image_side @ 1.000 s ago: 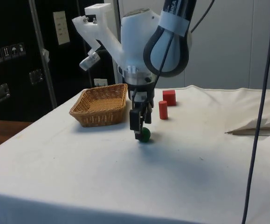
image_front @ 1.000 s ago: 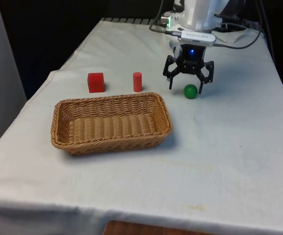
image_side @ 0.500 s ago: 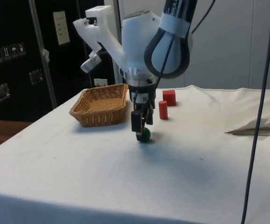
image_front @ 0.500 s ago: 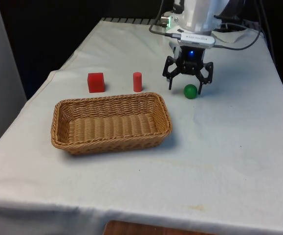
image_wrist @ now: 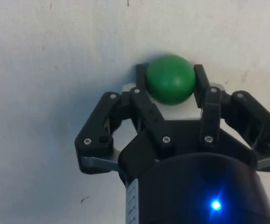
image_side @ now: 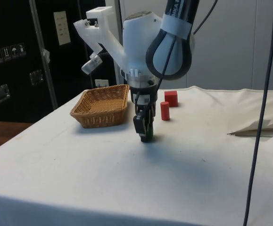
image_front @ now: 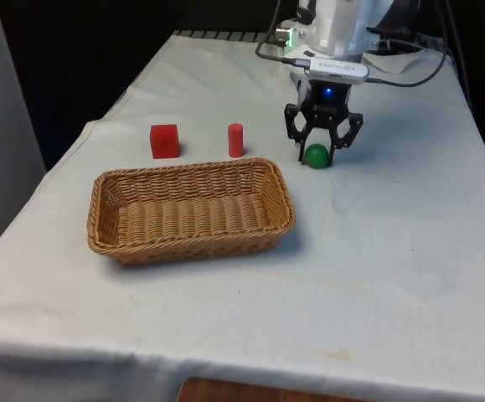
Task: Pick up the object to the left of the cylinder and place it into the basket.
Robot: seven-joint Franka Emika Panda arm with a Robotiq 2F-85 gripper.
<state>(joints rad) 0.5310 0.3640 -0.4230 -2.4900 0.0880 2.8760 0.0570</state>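
The end effector (image_front: 317, 153) has drawn its fingers in over the last second: a second ago they stood spread wide with the green ball (image_front: 316, 156) sitting off to one side by one fingertip, and now they are clamped on the ball, one pad against each flank, as the wrist view makes plain (image_wrist: 170, 79). The ball has been nudged slightly towards the cylinder in the process and rests on the table (image_front: 393, 251), held between the fingers, low under the wrist in the side view (image_side: 148, 136). This matters for the task, because the red cylinder (image_front: 235, 140) stands well away from the end effector towards the front view's left, and the red cube (image_front: 164, 141) stands further off again on that same side. As that camera sees it, the cube, not the ball, lies left of the cylinder; which side counts as left is a matter of viewpoint, so the choice looks doubtful. The basket (image_front: 100, 209) lies nearer the front camera than the end effector and off towards the cylinder's side. My judgement is that a grasp is made and a lift comes next.
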